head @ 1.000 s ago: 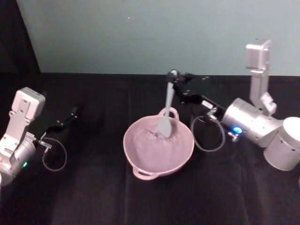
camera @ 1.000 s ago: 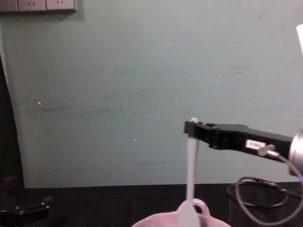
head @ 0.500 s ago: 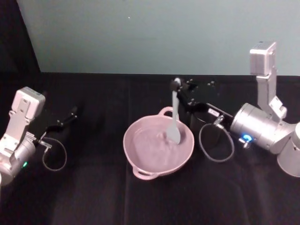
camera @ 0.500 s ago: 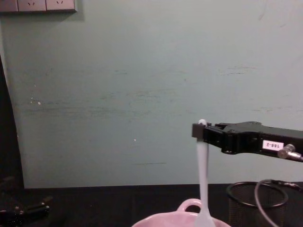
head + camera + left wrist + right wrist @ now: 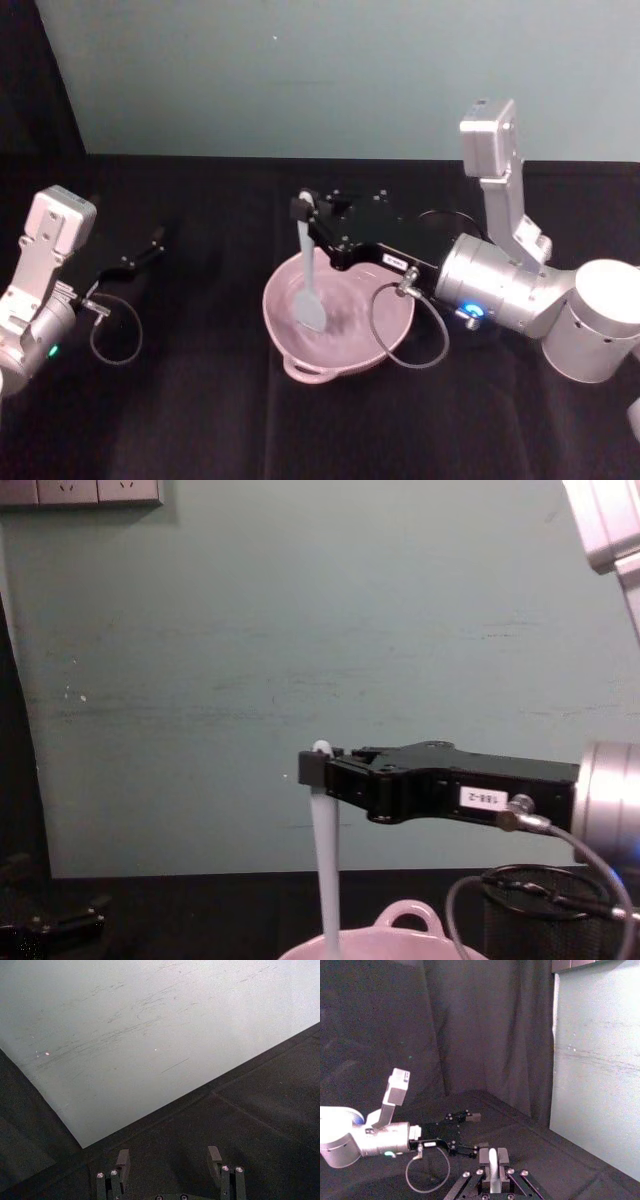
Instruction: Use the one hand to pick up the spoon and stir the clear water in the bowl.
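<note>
Left gripper (image 5: 150, 246) is parked by the worktop's (image 5: 200, 420) left edge, fingers apart. Mid-worktop, the white spoon (image 5: 309, 275) hangs upright, head in the pink bowl (image 5: 275, 318), handle top pinched by the right gripper (image 5: 303, 208). Its label (image 5: 488, 798) reads roughly 188-2. The black wire-mesh cup (image 5: 550, 925) is right of the bowl.

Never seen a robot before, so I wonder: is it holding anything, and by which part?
The right gripper holds the long slim white plastic spoon by its handle's top end, head in the pale pink bowl. The left gripper is empty.
</note>
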{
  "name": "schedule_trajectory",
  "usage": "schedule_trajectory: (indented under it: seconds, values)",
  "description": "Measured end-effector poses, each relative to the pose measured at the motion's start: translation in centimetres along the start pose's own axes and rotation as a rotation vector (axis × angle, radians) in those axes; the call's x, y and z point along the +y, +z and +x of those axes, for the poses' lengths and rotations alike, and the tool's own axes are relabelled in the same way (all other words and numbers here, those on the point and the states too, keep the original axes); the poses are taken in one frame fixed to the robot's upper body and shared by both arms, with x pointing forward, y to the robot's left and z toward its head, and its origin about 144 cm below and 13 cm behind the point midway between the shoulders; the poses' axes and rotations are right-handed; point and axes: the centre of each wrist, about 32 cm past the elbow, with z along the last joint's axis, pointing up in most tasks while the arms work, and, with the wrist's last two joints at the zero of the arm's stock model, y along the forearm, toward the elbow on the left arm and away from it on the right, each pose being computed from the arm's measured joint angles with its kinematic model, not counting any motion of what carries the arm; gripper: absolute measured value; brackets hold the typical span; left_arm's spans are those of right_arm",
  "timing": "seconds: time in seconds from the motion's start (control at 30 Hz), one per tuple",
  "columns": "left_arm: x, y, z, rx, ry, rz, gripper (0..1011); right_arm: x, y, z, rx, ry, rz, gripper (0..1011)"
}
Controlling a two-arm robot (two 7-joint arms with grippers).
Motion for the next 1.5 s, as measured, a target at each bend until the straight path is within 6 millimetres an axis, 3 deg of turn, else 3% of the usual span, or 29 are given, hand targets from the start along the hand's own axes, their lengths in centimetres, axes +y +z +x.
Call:
schedule_trajectory:
  seconds: [0.2, 0.43, 0.67, 0.9, 1.23, 1.5]
  values:
    - [0.0, 0.0, 0.0, 0.0, 0.0, 0.0, 1011, 1.1, -0.4, 0.2, 0.013, 0.004, 0.023, 105]
    - [0.0, 0.0, 0.0, 0.0, 0.0, 0.0, 1011, 1.6, -1.8, 1.9, 0.079, -0.031, 0.062, 105]
    - [0.0, 0.0, 0.0, 0.0, 0.0, 0.0, 1011, 0.3, -3.1, 3.8, 0.14, -0.124, 0.075, 105]
    - [0.0, 0.0, 0.0, 0.0, 0.0, 0.0, 1011, -1.6, -2.9, 4.5, 0.124, -0.195, 0.064, 105]
    - [0.0, 0.0, 0.0, 0.0, 0.0, 0.0, 1012, -3.1, -1.1, 3.8, 0.032, -0.206, 0.014, 105]
    - [0.0, 0.0, 0.0, 0.0, 0.0, 0.0, 1011, -2.7, -0.1, 1.7, -0.007, -0.132, -0.041, 106]
